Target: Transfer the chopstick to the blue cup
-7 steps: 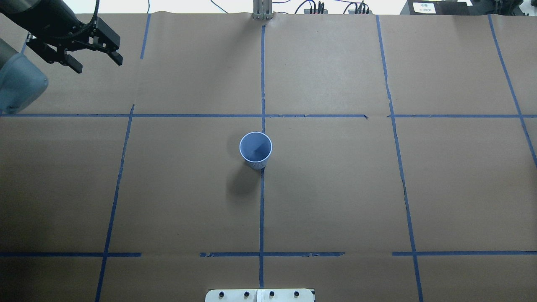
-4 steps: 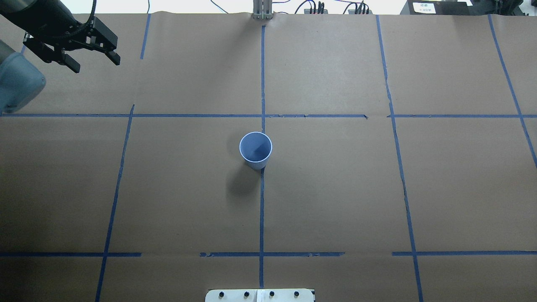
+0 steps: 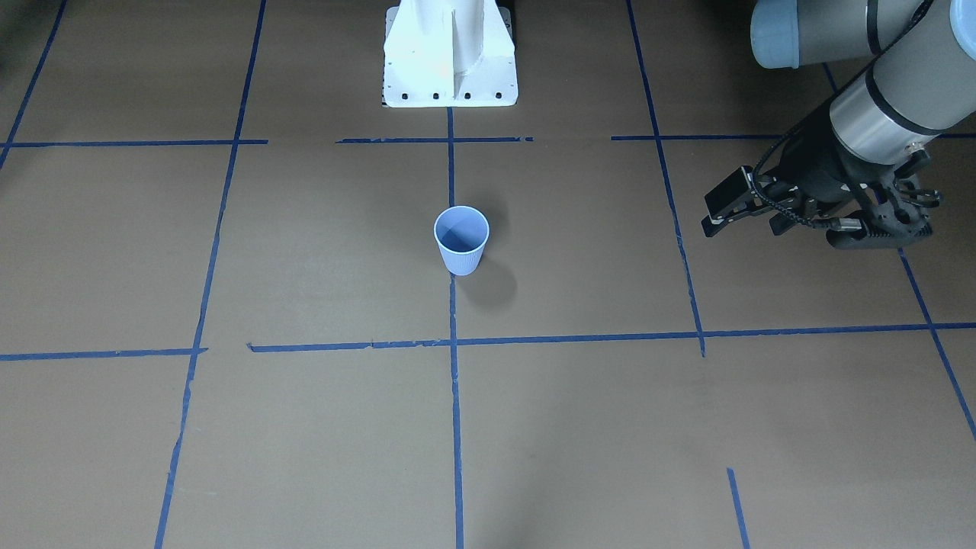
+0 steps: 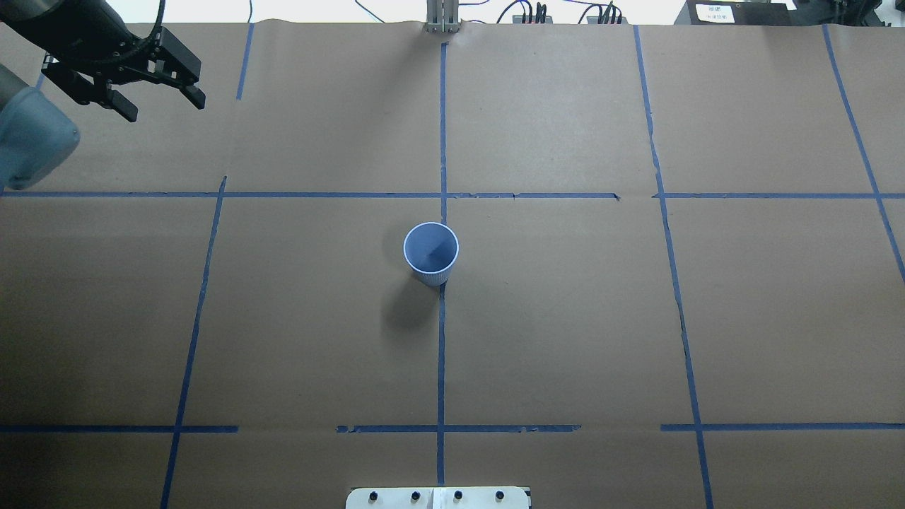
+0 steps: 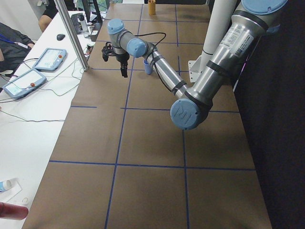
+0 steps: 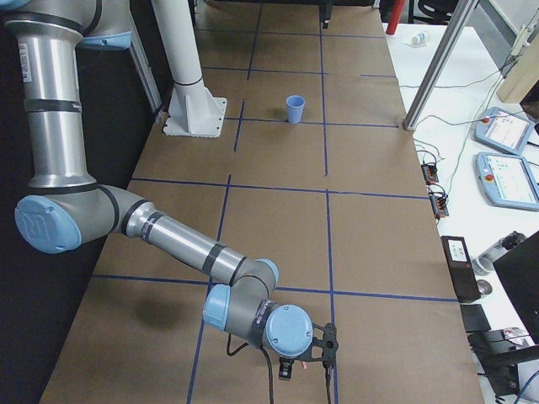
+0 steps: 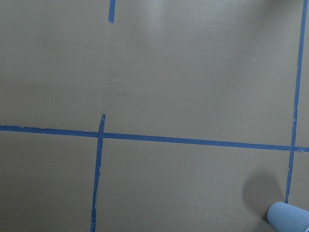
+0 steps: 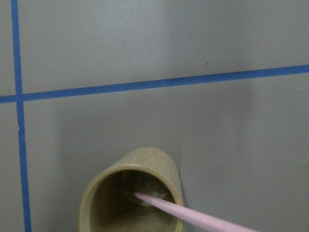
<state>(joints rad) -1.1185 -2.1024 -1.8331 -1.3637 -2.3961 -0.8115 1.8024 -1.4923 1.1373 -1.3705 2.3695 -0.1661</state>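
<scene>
The right gripper (image 6: 305, 358) hangs well apart from the blue cup (image 4: 430, 253), toward the robot's right table end, above a bamboo holder (image 8: 145, 162); it's wide open. On the cup's other side, also well apart, the left gripper (image 4: 165, 107) is spread wide and empty. The pink chopstick (image 8: 193, 217) leans in that holder with its lower end inside, so the right arm looks nearer to it.

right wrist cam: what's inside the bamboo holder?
One pink chopstick, tip at the bottom of the bamboo holder, leaning out toward the lower right. The holder's near side is cut off by the frame and its floor is shadowed, so other contents cannot be told.
</scene>
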